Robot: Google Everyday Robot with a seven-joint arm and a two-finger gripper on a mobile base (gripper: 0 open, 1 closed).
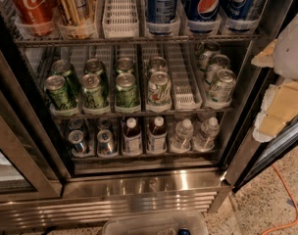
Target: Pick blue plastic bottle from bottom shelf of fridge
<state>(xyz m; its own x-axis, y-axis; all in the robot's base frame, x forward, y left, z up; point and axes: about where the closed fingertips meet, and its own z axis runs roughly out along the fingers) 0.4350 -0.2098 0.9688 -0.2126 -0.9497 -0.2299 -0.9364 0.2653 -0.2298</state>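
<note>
Claw (280,110) at the right edge of the camera view, outside the front of the fridge (139,187) and roughly level with the shelf of green cans (125,89). Only its pale, cream-coloured side shows, so whether it is open or closed cannot be told. Blue plastic bottle (157,136), with dark brown contents, white cap and pale label, stands upright on the bottom shelf (139,156), below the claw and well to its left as the camera sees it. A twin bottle (132,137) stands just beyond it in the next lane, farther from the claw, and either appears to fit the task. Two clear water bottles (194,134) occupy the lanes between the brown bottle and the claw, and silver-blue cans (92,142) fill the lanes farthest from it. The step in hand is judged to be the approach, with no contact made yet. To do it well, the claw should probably drop to bottom-shelf height while outside the cabinet, shift across until it faces the chosen lane, then enter straight along that lane, not diagonally past the water bottles. It should be opened wide enough to straddle the label, yet narrow enough to clear the white lane dividers (144,140) and the neighbours on either side. Headroom under the green-can shelf looks slight, so withdrawal along the lane before any lift seems wise.
</note>
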